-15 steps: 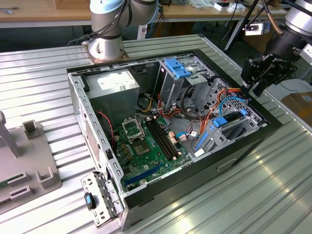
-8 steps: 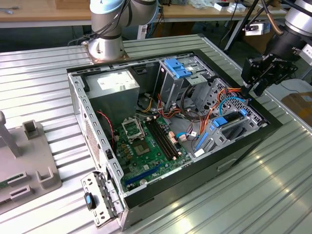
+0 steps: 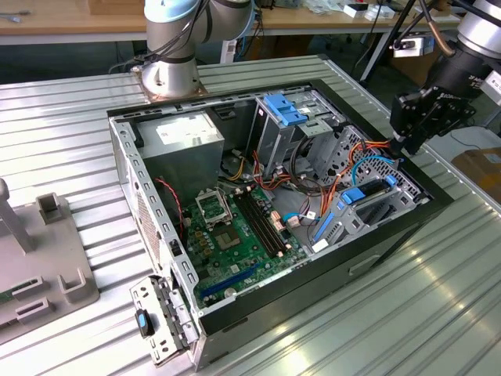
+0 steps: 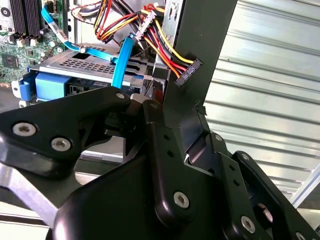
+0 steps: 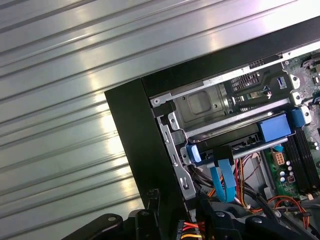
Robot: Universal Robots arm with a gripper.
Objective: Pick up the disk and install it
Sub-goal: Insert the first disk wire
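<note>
My claw [image 3: 401, 143] hangs over the case [image 3: 258, 304] rim on the exterior view's right; it is partly open. The disk [image 3: 368, 200] sits in the corner bay just below, toward the exterior view's left. Its long axis seems to run away from that rim.

Had a ribbed bare-metal tabletop [image 3: 438, 313] throughout, streaked with bright overhead glare. Was backed by a light wooden bench [image 3: 70, 19] along the far edge, cluttered with small items, dark underneath. Showed a cardboard box [image 3: 479, 168] at the exterior view's right.
</note>
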